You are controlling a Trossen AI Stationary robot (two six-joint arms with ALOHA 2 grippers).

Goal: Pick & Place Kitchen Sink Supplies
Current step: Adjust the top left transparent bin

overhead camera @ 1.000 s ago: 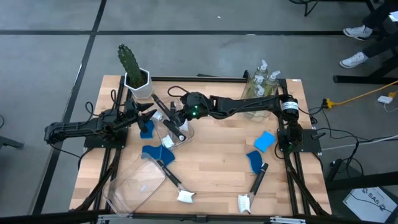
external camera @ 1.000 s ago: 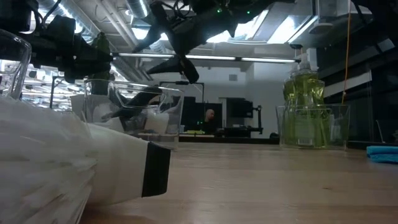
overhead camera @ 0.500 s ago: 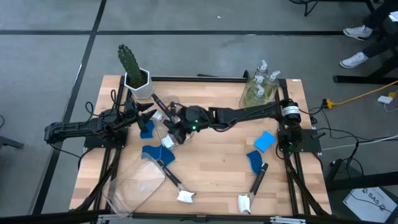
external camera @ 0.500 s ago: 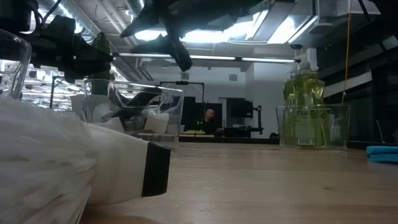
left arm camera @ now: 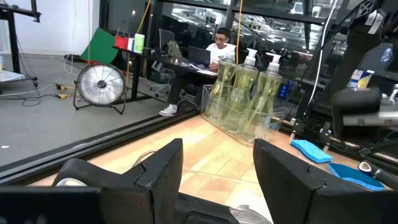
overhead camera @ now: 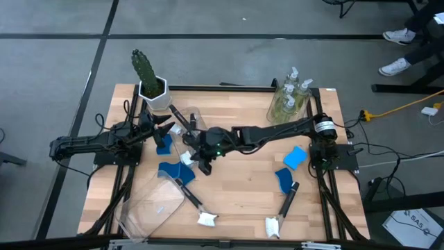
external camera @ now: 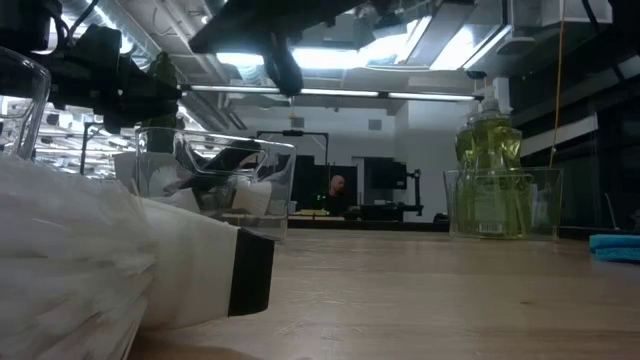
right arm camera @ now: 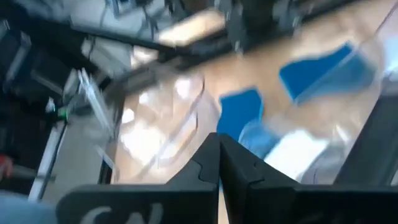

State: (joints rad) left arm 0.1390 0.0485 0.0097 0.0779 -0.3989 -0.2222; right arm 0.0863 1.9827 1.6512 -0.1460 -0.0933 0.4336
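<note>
swinging away from the clear bin near the cactus, the right gripper now sits nearer the table's middle than it did a second ago, and its fingers have come together on nothing. in the right wrist view the two dark fingers meet at their tips above blurred blue shapes and clear plastic. a dish brush stands in that bin, so i judge one brush delivered and the arm free for the next item.

still parked at the table's left edge, the left gripper holds its fingers apart and empty.

much is left: blue sponges lie loose, two dish brushes lie near the front edge, and the soap bottles stand in their bin at the far right corner.
</note>
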